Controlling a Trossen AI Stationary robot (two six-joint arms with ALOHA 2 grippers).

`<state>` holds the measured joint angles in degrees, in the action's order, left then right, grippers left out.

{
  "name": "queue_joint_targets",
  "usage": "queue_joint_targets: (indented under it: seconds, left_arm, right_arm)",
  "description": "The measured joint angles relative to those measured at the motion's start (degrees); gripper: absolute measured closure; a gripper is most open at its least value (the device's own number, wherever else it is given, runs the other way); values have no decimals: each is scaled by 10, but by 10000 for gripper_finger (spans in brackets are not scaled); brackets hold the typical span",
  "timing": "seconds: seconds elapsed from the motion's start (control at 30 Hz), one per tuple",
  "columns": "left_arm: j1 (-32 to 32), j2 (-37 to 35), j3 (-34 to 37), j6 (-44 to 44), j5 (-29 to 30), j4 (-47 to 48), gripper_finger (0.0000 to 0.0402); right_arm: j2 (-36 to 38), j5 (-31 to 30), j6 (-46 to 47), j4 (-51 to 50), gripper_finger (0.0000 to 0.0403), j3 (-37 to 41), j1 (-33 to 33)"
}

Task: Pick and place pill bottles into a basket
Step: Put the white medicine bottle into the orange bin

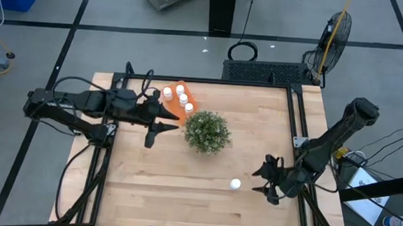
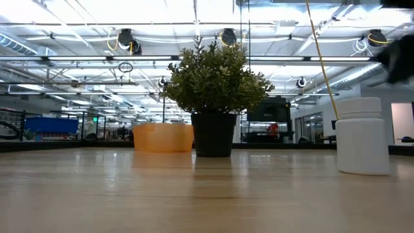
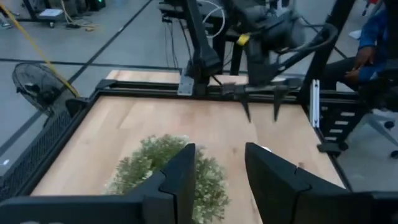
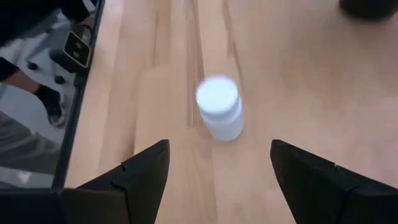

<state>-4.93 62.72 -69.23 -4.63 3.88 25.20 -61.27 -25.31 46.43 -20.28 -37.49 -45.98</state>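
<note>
One white pill bottle [image 1: 235, 184] stands upright on its base on the table near the right; it also shows in the right wrist view [image 4: 219, 107] and the low view [image 2: 361, 134]. Several more pill bottles [image 1: 178, 97] stand in the orange basket [image 1: 170, 110] at the far left, behind the green plant [image 1: 207, 131]. My right gripper [image 1: 265, 182] is open and empty, just right of the lone bottle. My left gripper [image 1: 160, 129] is open and empty, left of the plant and just on the near side of the basket.
The potted plant stands mid-table between the basket and the lone bottle. Black metal rails [image 1: 300, 119] run along the table's edges. A person sits beyond the table's right edge in the left wrist view [image 3: 373, 43].
</note>
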Motion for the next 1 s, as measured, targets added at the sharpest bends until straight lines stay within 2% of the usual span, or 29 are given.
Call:
queue_joint_targets:
  seconds: [0.2,0.33,0.43,0.6,0.9,1.0]
  left_arm:
    - [-51,18,-3,-2,12,-75,269]
    - [-68,43,-2,-2,6,-132,269]
    - [-71,61,-3,-1,-27,-191,261]
    - [-70,67,-3,47,-99,-226,236]
    - [-63,67,-3,77,-98,-226,150]
    - [-63,67,-3,80,-70,-226,128]
  right_arm:
    - [-14,-16,22,204,133,131,-19]
    - [-40,-17,-2,314,133,181,-5]
    - [-51,-7,-44,386,129,199,0]
    - [-51,78,-92,395,112,208,22]
    - [-52,91,-191,400,88,209,94]
    - [-52,91,-217,409,81,209,122]
